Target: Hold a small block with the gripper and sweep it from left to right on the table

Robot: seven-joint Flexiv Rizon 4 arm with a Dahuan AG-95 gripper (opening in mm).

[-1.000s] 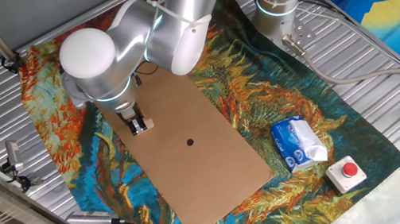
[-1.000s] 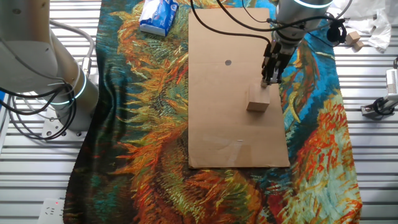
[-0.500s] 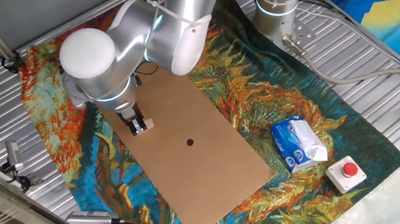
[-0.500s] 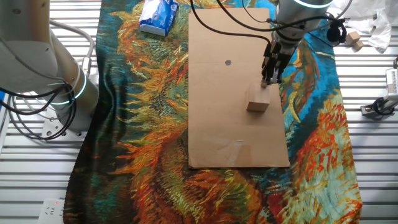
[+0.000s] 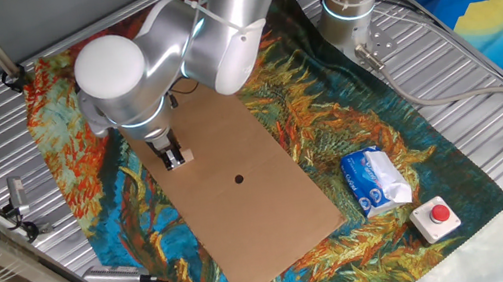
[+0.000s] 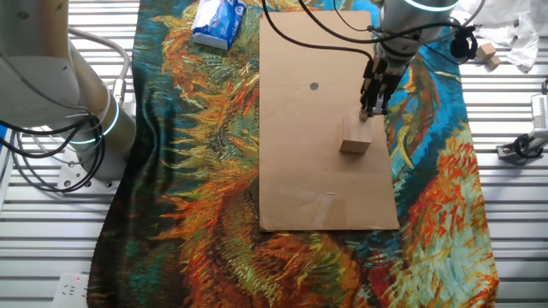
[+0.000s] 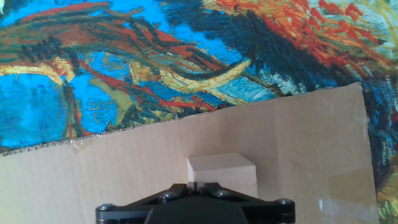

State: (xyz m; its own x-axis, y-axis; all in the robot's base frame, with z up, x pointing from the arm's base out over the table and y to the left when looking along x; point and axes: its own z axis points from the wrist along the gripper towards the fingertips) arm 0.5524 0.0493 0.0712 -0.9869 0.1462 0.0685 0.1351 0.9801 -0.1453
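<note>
The small block [image 5: 187, 155] is a pale tan cube resting on the brown board [image 5: 263, 210], near its left edge. It also shows in the other fixed view [image 6: 354, 145] and in the hand view [image 7: 222, 174]. My gripper [image 5: 174, 160] hangs straight down over the board, right beside the block. In the other fixed view my gripper [image 6: 369, 112] stands just beyond the block, with no gap showing between them. In the hand view the jaws of my gripper [image 7: 196, 185] are closed together with nothing between them, and the block lies just past the tips.
The board [image 6: 317, 180] lies on the orange-blue cloth [image 6: 205, 171] over the ribbed metal table [image 5: 489, 103]. A blue-white packet [image 5: 376, 182] and a red button [image 5: 438, 216] sit to the right. The second arm's base [image 6: 86, 111] stands at the cloth's edge. Another tan cube [image 6: 488, 55] lies off the cloth.
</note>
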